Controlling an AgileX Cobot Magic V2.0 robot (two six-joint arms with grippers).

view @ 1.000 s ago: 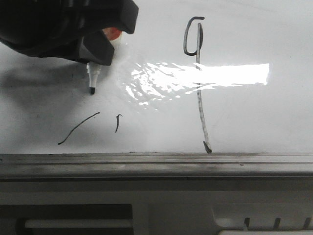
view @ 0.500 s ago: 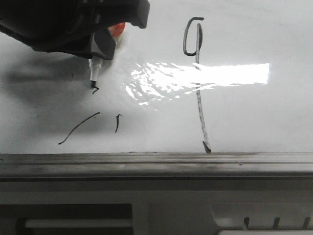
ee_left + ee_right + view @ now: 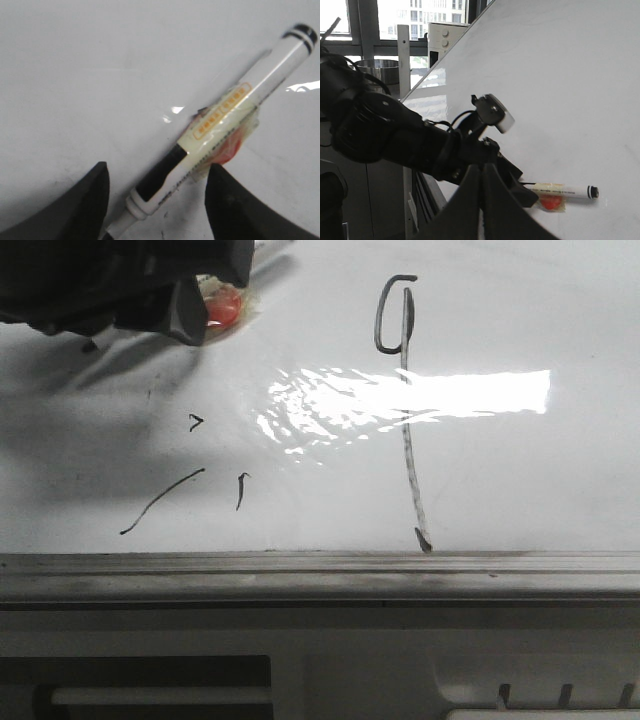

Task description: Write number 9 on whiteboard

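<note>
Number 9 point(image 3: 403, 390) sits upper right-center of whiteboard point(image 3: 520, 470), well apart from left gripper point(image 3: 190, 310) in upper left corner. Left gripper jaws spread wide, marker point(image 3: 220, 120) lying between them. Right gripper point(image 3: 481, 200) pinched closed, holding nothing.

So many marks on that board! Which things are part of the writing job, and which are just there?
Job:
- large glossy white whiteboard
- black marker-drawn number 9
- white marker pen with black cap
- left gripper

Just there:
- short curved black stroke
- tiny black ticks
</note>
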